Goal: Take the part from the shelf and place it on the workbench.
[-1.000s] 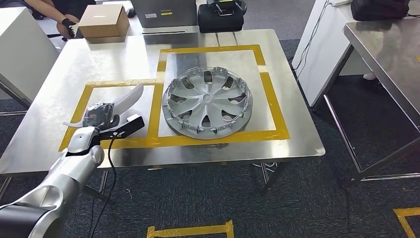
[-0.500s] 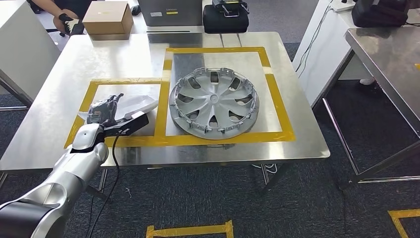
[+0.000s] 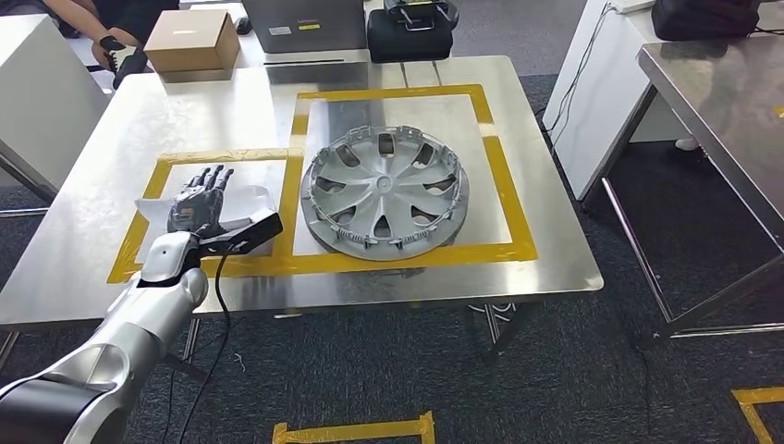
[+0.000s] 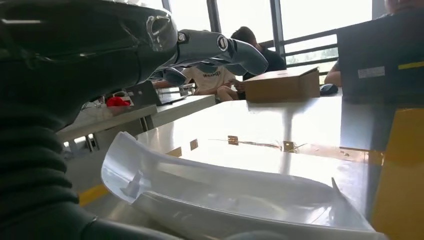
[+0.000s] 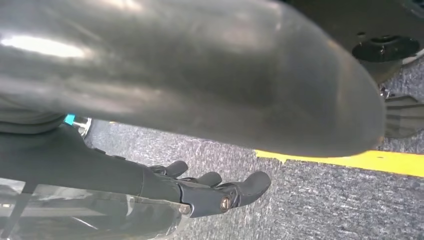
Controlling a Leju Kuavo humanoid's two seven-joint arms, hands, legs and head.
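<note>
Left hand (image 3: pixel 202 196) hovers over the small yellow-taped square (image 3: pixel 163 171) on the workbench (image 3: pixel 231 102), fingers spread apart and extended forward, holding nothing. I read the white trim part (image 3: pixel 254 201) as released: it lies flat on the steel inside that square, directly beneath and just ahead of the hand.

1. Workbench: stainless top carrying two taped zones. The larger zone holds a silver hubcap (image 3: pixel 385 191), just beside the part on its right.
2. Part: in the left wrist view the white trim part (image 4: pixel 235 200) is a shallow curved shell resting on the surface, its long axis running across the hand's line of reach, with the fingers (image 4: pixel 220 47) well above it and not touching.
3. Right hand (image 5: pixel 220 192): hangs low over the carpet, fingers loosely apart, nothing in it.

Judgement: placement looks complete. I would retract the left arm upward and rearward, since the part sits under the palm and a low withdrawal could drag it off its square.
</note>
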